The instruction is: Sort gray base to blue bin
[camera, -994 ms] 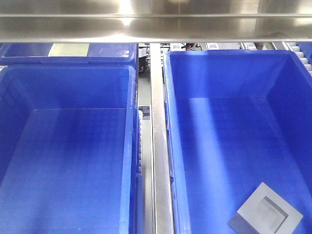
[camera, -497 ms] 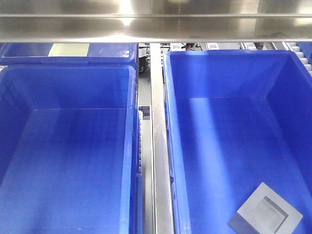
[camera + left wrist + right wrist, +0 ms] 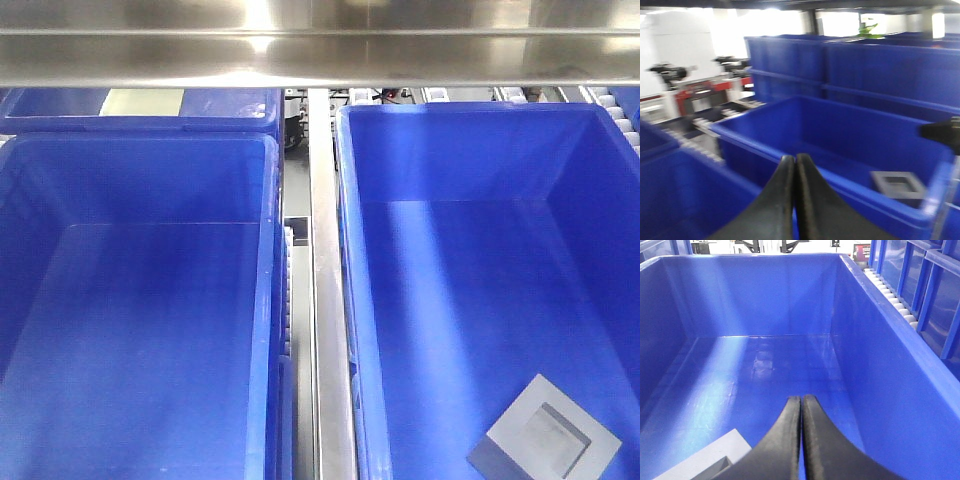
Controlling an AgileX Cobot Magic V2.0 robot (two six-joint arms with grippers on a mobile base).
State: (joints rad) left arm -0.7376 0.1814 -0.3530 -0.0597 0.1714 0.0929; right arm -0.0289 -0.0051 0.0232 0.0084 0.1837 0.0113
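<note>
Gray base (image 3: 543, 441): lies flat, recess up, on the floor of the right-hand blue bin (image 3: 440, 150), near its front right corner. Left gripper (image 3: 794, 172): clenched on nothing, outside that bin. Right gripper (image 3: 801, 412): clenched on nothing, above the bin floor, just beside the base. Second bin (image 3: 140, 150): left of a metal rail (image 3: 327, 300).

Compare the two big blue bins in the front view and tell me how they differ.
The right blue bin holds the gray base on its floor near the front right corner; the left blue bin holds nothing visible. The right blue bin's rim reaches further toward the back, while the left blue bin's back rim stops short, with another blue crate behind it. Both are deep, bright-blue rectangular crates with grid-textured floors, separated by a metal rail.
</note>
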